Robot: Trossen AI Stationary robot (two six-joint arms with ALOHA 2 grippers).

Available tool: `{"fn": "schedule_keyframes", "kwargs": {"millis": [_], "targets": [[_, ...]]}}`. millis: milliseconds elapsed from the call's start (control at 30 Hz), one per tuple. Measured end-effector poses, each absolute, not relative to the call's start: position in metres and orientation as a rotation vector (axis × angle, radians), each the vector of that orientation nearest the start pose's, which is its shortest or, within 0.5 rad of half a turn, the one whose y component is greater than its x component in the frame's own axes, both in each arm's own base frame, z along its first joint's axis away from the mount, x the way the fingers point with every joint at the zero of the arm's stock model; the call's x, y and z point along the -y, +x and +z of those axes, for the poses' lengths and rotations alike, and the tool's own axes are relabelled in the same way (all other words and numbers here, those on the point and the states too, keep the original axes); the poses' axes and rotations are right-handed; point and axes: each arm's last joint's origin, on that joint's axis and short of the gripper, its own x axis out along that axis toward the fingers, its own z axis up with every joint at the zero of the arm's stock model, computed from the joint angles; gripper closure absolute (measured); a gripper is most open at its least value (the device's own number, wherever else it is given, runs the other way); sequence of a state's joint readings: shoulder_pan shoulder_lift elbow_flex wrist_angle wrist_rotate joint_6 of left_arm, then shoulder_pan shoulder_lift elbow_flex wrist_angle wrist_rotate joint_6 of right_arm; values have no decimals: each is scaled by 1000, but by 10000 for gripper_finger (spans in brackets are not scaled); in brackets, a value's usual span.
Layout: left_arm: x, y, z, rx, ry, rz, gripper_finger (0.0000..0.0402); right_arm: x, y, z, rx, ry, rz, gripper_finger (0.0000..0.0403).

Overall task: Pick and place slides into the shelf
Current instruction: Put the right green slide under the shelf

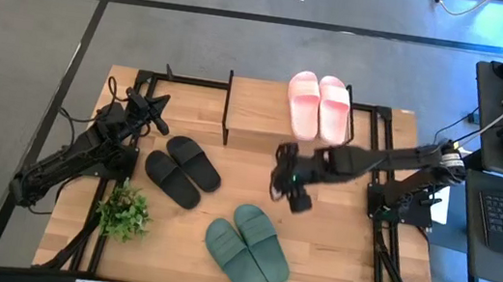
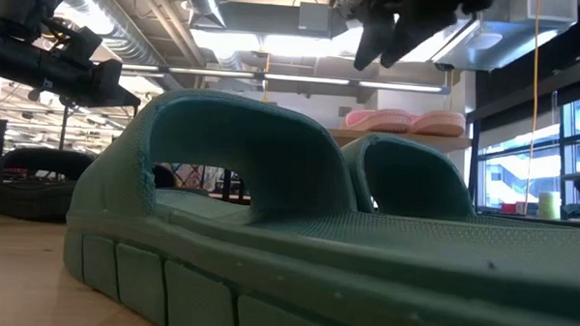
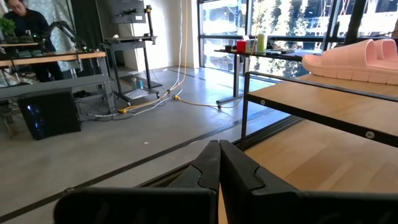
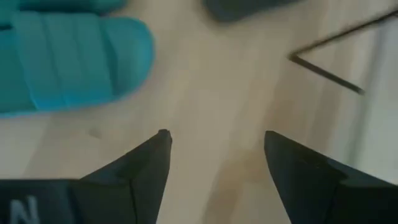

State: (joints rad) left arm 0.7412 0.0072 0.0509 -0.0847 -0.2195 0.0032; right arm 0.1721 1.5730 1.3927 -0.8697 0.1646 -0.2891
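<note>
The pale pink slides (image 1: 319, 106) lie side by side on the shelf's (image 1: 255, 114) wooden top board, also seen in the low view (image 2: 408, 121) and the left wrist view (image 3: 367, 59). The black slides (image 1: 182, 171) rest soles down on the table left of centre. The dark green slides (image 1: 248, 243) lie near the near edge and fill the low view (image 2: 268, 230). My right gripper (image 1: 281, 174) hangs open above bare table in front of the shelf, fingers pointing down (image 4: 214, 146), with a green slide's end (image 4: 74, 59) nearby. My left gripper (image 1: 154, 106) waits shut (image 3: 219, 162) at the table's left.
A small potted plant (image 1: 123, 212) stands near the left near corner. The shelf's thin black frame (image 4: 329, 62) runs close to my right gripper. Bare wood (image 1: 338, 221) lies between the green slides and the right arm's base. A person sits far off in the room (image 3: 18, 18).
</note>
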Motion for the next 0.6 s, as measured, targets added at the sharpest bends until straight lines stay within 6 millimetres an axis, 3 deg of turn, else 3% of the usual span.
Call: {"fn": "schedule_keyframes", "kwargs": {"millis": [367, 467, 600], "targets": [[-68, 65, 172, -58, 21, 960, 401, -133, 289, 227, -930, -408, 295, 146], [-68, 65, 172, -59, 22, 960, 401, -148, 282, 216, -867, -455, 270, 146], [-68, 65, 172, -58, 22, 960, 401, -159, 288, 205, -800, -459, 226, 146]]}}
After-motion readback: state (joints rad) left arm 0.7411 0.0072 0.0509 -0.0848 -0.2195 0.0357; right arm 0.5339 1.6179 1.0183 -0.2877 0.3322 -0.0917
